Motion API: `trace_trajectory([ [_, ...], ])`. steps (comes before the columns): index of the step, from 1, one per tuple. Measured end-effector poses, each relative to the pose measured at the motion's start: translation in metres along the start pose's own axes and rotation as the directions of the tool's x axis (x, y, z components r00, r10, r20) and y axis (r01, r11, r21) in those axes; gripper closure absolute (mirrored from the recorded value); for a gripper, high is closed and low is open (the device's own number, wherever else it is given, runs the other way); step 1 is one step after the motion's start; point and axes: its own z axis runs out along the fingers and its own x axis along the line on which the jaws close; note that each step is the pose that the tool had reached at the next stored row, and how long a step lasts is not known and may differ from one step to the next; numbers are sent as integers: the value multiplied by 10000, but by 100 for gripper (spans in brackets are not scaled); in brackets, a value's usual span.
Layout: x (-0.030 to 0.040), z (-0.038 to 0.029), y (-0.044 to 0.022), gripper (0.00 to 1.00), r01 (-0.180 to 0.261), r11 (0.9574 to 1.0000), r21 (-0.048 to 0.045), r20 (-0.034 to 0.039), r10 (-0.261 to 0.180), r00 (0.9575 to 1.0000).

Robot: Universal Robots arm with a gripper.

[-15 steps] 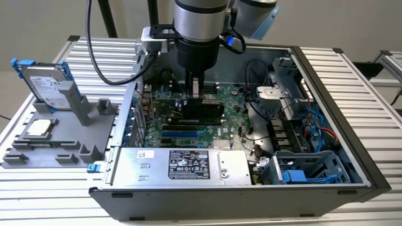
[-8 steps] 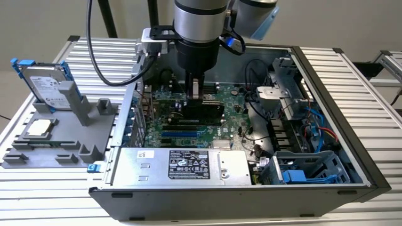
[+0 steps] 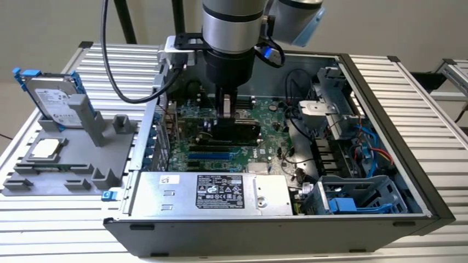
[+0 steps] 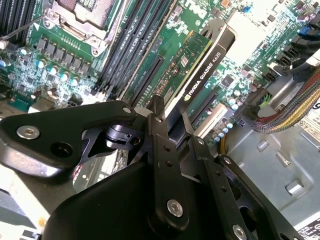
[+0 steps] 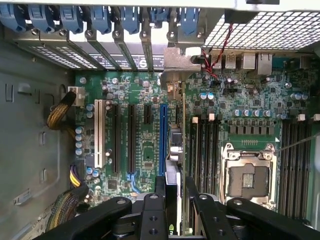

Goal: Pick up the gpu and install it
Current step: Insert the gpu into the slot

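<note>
The gripper is clamped on the gpu, holding it edge-down over the motherboard inside the open computer case. In the exterior view, the power supply lies at 6 o'clock of the card, the hard drive at 9 o'clock outside, drive cage at 4 o'clock.

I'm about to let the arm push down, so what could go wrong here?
1. The thin black graphics card, gripped edge-on by the black gripper, might miss the blue expansion slot and jam.
2. Its silver end bracket could catch the case's rear slot frame.
3. The braided yellow cable bundle lies close by the green motherboard.
</note>
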Motion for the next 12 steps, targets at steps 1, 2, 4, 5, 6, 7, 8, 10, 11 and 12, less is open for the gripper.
trace_trajectory([
  [1,0,4,0,100,-7,10000,0,0,7,10000],
  [2,0,4,1,100,-8,10000,-1,-4,8,10000],
  [4,0,10,0,100,-10,10000,0,0,10,10000],
  [5,0,10,0,100,-10,10000,0,-1,10,10000],
  [6,0,11,0,100,-10,10000,0,-1,10,10000],
  [7,0,14,0,100,-10,10000,0,0,10,10000],
  [8,0,15,0,100,-11,10000,1,0,11,10000],
  [10,0,24,0,100,-12,10000,2,3,12,10000],
  [11,0,27,0,100,-12,10000,2,2,12,10000],
  [12,1,31,0,100,-14,10000,1,1,14,10000],
])
